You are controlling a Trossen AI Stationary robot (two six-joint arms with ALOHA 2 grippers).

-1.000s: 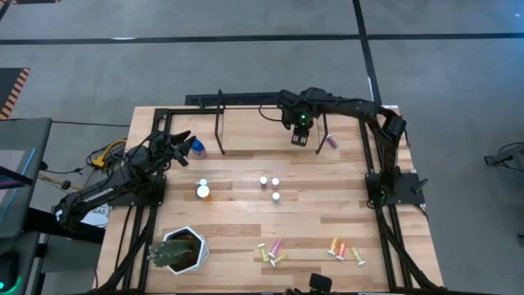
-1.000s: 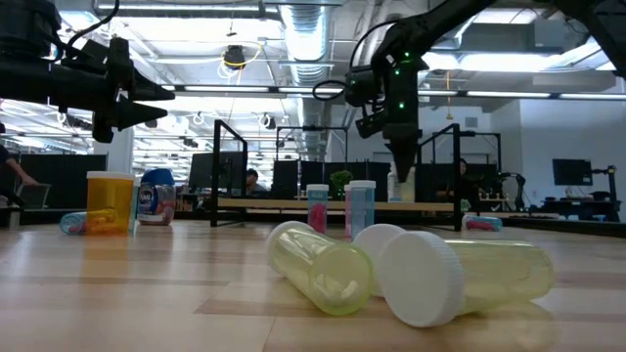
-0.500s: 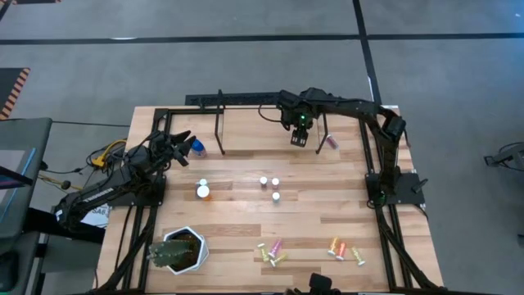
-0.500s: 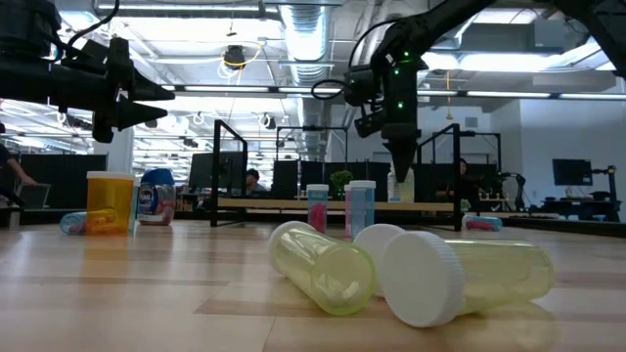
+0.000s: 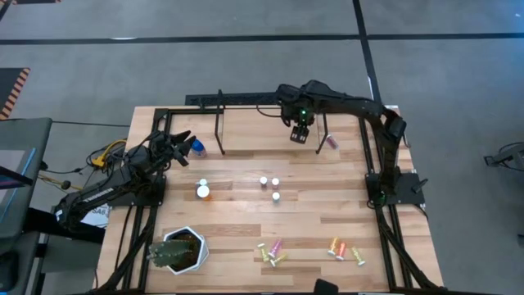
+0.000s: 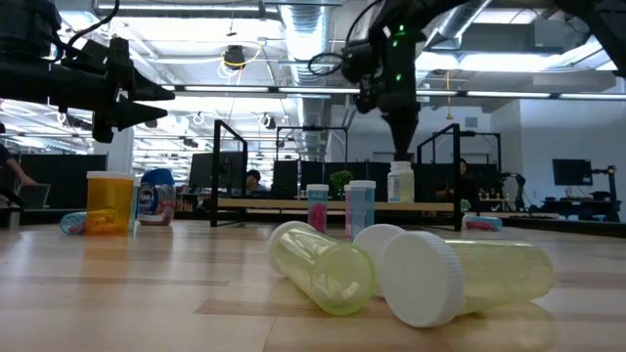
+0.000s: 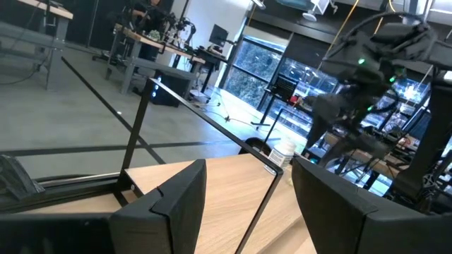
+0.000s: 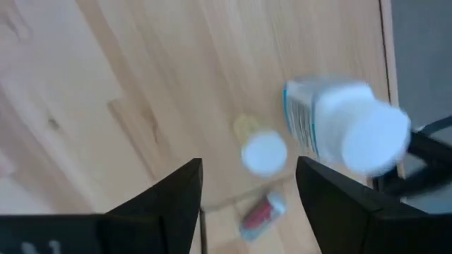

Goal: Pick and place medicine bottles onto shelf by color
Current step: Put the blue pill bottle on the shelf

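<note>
Bottle upright on shelf (right end), right hand just above, empty.

The robot has two dark arms, and both are almost all black. Each arm is made of long thin pieces joined by round, chunky joints. The right arm has a small green light shining near its wrist, and a thin black cable loops out beside it. The left arm has a white label with dark writing low on its side. Yellow and orange cables lie bunched up next to its base. Each arm ends in a gripper with two flat, black, wedge-shaped fingers, and those on the right have small light marks on their sides.
</note>
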